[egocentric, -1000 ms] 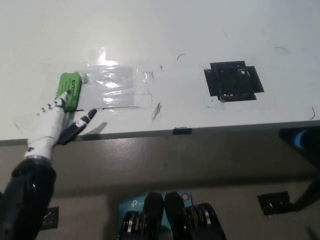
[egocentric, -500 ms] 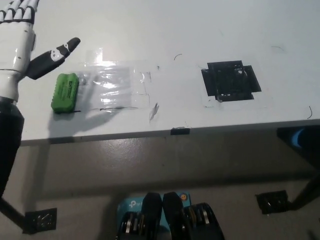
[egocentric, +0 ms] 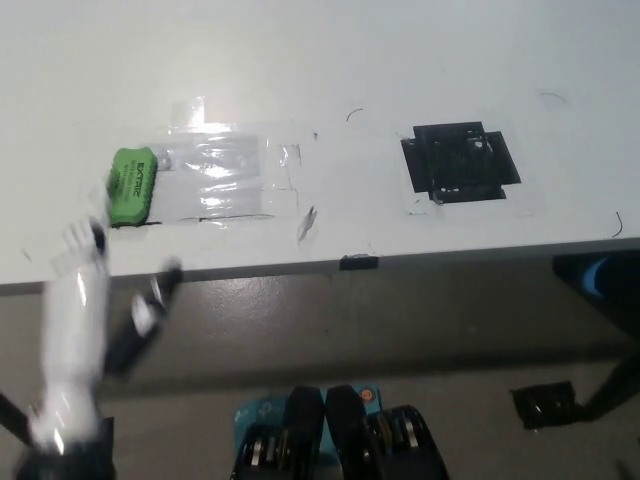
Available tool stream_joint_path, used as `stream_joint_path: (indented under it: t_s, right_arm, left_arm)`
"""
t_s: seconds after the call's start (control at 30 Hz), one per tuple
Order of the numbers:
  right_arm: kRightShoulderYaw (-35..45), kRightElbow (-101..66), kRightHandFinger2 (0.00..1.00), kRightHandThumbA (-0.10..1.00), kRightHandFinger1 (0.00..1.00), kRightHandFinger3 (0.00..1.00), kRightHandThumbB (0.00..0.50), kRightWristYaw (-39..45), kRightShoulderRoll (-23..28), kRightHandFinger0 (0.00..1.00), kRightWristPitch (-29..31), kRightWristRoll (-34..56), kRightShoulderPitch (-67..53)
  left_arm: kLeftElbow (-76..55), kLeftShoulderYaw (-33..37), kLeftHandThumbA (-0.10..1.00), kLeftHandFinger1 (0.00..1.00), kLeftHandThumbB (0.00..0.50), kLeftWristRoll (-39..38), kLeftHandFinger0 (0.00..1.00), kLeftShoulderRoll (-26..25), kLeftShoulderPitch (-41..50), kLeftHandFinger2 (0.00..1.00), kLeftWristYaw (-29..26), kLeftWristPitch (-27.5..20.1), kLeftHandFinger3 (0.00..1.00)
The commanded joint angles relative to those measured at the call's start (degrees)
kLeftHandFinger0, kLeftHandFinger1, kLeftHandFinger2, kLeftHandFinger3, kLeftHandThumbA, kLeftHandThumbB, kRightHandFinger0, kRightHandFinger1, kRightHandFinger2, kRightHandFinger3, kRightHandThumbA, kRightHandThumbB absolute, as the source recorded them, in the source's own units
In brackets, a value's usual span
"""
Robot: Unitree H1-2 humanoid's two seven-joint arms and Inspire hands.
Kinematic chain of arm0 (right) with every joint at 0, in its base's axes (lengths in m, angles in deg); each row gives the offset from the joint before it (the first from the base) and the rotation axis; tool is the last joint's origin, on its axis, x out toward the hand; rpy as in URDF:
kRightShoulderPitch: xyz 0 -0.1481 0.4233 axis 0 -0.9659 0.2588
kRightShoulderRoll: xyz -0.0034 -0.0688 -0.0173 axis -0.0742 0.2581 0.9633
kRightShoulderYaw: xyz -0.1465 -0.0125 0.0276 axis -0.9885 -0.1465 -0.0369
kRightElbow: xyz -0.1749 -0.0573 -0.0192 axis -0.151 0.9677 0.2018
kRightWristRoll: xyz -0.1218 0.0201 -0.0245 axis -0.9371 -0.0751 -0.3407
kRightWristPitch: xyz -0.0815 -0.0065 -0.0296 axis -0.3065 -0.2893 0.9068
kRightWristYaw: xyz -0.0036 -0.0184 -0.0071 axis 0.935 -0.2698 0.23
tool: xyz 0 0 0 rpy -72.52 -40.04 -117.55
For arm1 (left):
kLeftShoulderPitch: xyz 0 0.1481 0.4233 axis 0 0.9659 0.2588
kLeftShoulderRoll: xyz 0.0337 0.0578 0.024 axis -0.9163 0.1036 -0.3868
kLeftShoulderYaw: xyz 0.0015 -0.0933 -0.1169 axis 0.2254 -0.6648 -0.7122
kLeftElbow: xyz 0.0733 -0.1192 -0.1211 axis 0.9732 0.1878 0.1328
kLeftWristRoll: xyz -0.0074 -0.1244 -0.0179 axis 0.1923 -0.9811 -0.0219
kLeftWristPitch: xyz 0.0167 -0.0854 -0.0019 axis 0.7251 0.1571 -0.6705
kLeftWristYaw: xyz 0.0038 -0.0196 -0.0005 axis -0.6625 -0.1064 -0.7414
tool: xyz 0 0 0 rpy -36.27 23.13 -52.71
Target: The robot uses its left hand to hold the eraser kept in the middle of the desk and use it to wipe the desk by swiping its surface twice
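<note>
A green eraser (egocentric: pixel 132 186) lies flat on the white desk (egocentric: pixel 330 60), at the left end of a patch of clear tape (egocentric: pixel 225 175). My white left hand (egocentric: pixel 88 300) is blurred at the lower left, across the desk's front edge and clear of the eraser. Its fingers are spread and hold nothing. The black right hand does not show.
A square of black tape (egocentric: pixel 460 162) is stuck on the desk to the right. A small black tab (egocentric: pixel 360 262) sits on the desk's front edge. Grey floor lies below the edge, with a dark object (egocentric: pixel 545 404) at the lower right.
The left hand let go of the eraser, swung up to the top left, then drew back to the desk's front edge. The eraser stays at the tape's left end.
</note>
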Motion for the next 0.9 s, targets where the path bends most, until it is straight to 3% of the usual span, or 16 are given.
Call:
stream_joint_path:
  t_s: [0.0,0.03,0.07,0.2,0.37,0.4,0.47,0.53,0.57,0.7,0.8,0.87]
  right_arm:
    - [-0.3,-1.8,0.88,1.0,0.91,0.89,0.14,1.0,1.6,0.95,1.0,0.7,1.1]
    - [-0.3,-1.9,0.88,1.0,0.92,0.89,0.131,1.1,1.6,0.95,1.1,0.8,1.1]
    - [-0.3,-1.8,0.88,1.0,0.92,0.88,0.123,1.2,1.6,0.95,1.3,1.1,1.1]
    - [-0.3,-1.9,0.88,1.0,0.92,0.88,0.146,1.3,1.7,0.96,0.8,1.1,1.1]
    - [-0.5,-1.6,0.88,1.0,0.92,0.89,0.126,1.4,1.6,0.94,1.3,1.4,1.2]
    - [-0.4,-1.6,0.87,1.0,0.92,0.88,0.142,1.5,1.5,0.94,1.3,1.9,1.3]
    - [-0.7,-1.3,0.86,1.0,0.91,0.87,0.17,1.8,1.8,0.94,1.7,1.7,1.1]
    - [-0.6,-1.9,0.83,1.0,0.87,0.83,0.18,2.0,1.9,0.9,1.6,2.0,0.8]
    - [-0.8,-1.8,0.83,1.0,0.87,0.83,0.174,2.1,2.0,0.9,1.4,1.7,0.8]
    - [-1.1,-2.7,0.88,1.0,0.91,0.88,0.153,2.6,2.0,0.93,0.0,1.8,0.6]
    - [-0.9,-2.8,0.86,1.0,0.9,0.86,0.182,2.8,2.0,0.92,0.0,2.0,0.5]
    - [-0.8,-2.8,0.85,1.0,0.89,0.85,0.175,2.9,2.0,0.9,0.3,2.2,0.2]
  left_arm:
    - [0.7,2.1,1.0,1.0,0.056,-7.4,1.0,1.5,5.4,1.0,0.9,-7.0,1.0]
    - [2.2,2.6,1.0,1.0,0.066,-8.1,1.0,2.2,6.7,1.0,0.8,-7.8,1.0]
    - [4.3,3.0,1.0,1.0,0.028,-9.6,1.0,2.5,7.8,1.0,0.7,-9.6,1.0]
    - [16.3,1.0,1.0,1.0,0.049,-14.2,1.0,5.5,9.0,1.0,-1.6,-14.1,1.0]
    - [23.1,-2.6,1.0,1.0,0.095,-16.6,1.0,7.5,7.8,1.0,-1.8,-12.4,1.0]
    - [24.5,-4.5,1.0,1.0,0.136,-21.2,1.0,7.9,7.0,1.0,1.3,-7.9,1.0]
    - [23.7,-5.8,1.0,1.0,0.082,-24.3,1.0,8.1,6.7,1.0,3.4,-5.1,1.0]
    - [25.1,-7.0,1.0,1.0,0.048,-25.6,1.0,8.4,6.1,1.0,3.4,-5.9,1.0]
    - [25.2,-7.7,1.0,1.0,0.005,-27.1,1.0,8.8,6.0,1.0,3.7,-6.4,1.0]
    - [25.6,-8.7,1.0,1.0,0.004,-27.6,1.0,9.7,5.2,1.0,3.5,-6.1,1.0]
    - [26.1,-8.7,1.0,1.0,0.009,-27.7,1.0,9.8,4.8,1.0,3.3,-6.5,1.0]
    - [26.2,-8.7,1.0,1.0,0.014,-27.6,1.0,9.6,4.7,1.0,3.2,-6.7,1.0]
